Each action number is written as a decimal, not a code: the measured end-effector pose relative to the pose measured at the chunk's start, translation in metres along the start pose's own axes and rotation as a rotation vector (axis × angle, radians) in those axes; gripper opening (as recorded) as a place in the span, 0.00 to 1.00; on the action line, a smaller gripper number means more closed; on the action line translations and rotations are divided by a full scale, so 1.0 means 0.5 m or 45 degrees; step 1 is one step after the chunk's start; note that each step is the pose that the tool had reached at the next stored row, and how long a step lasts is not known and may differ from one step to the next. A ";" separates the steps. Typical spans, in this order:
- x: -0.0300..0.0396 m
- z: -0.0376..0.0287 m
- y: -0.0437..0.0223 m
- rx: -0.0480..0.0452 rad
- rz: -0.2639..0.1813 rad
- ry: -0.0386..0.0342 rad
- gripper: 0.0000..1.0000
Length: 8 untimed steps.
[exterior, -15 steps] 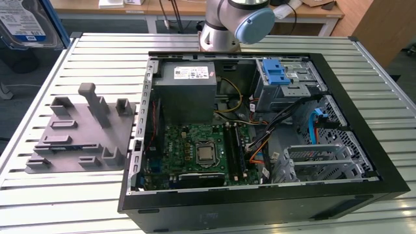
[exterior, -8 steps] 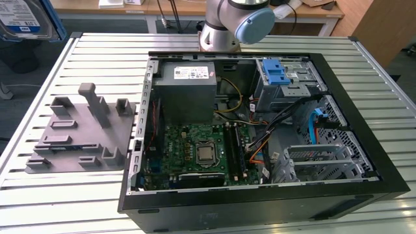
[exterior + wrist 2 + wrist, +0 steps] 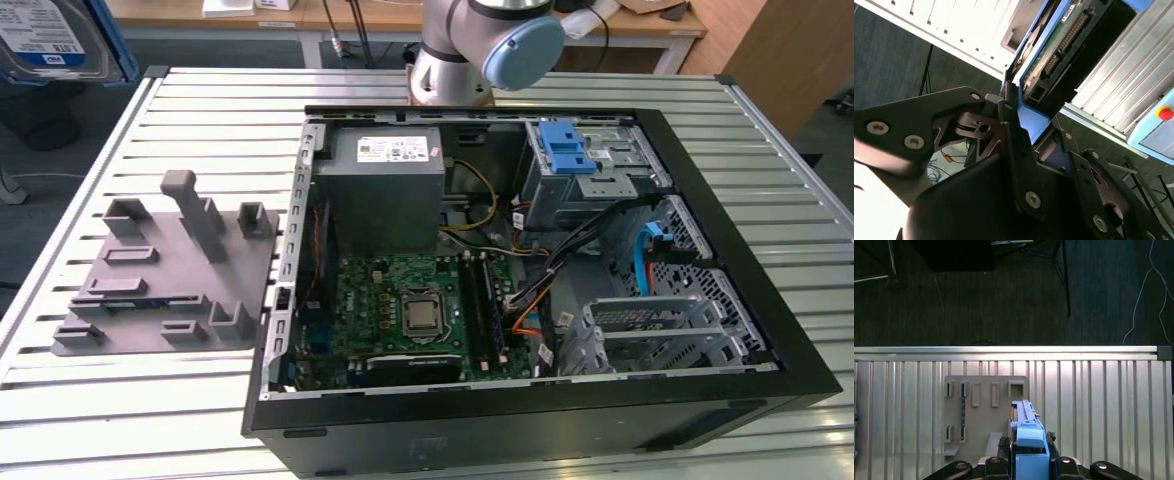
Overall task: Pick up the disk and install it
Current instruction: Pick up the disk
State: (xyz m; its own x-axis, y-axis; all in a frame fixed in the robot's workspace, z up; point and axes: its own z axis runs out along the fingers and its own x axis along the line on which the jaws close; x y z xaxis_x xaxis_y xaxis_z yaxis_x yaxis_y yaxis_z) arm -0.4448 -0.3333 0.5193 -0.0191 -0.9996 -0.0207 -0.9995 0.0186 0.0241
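Clamped edge-on in closed gripper (image 3: 1027, 452), disk (image 3: 1024, 417) high over grey slotted fixture (image 3: 981, 415), open air round its free edges

The ribbed aluminium worktop (image 3: 200, 110) had a soft satin sheen. On it, the grey slotted fixture plate (image 3: 160, 270) looked like matt, faintly rough plastic. The open black computer case (image 3: 534, 425) was matt painted sheet metal. Inside it, the grey power-supply box (image 3: 387, 190) was dull metal with a white paper sticker. The drive cage (image 3: 607, 180) was bare bright steel with a smooth blue plastic latch (image 3: 567, 150). The flat silver-grey disk (image 3: 1054, 50) showed a green circuit board, and its bracket (image 3: 1029, 437) was smooth blue plastic. The hand (image 3: 1029, 125) gripping it was matt black with shiny screws. The dark floor (image 3: 1004, 305) looked like rough carpet.
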 end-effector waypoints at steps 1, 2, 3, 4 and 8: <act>0.000 0.000 -0.003 0.000 0.000 -0.0001 0.36; 0.000 0.000 -0.007 0.000 0.000 -0.0001 0.36; 0.000 0.000 -0.012 0.000 0.000 0.0000 0.36; 0.000 0.000 -0.016 0.000 0.000 0.0000 0.36; -0.001 -0.001 -0.032 0.000 0.000 -0.0001 0.36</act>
State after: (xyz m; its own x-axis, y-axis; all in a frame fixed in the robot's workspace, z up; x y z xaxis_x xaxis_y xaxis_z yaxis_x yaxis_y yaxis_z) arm -0.4288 -0.3333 0.5193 -0.0191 -0.9996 -0.0208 -0.9995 0.0186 0.0244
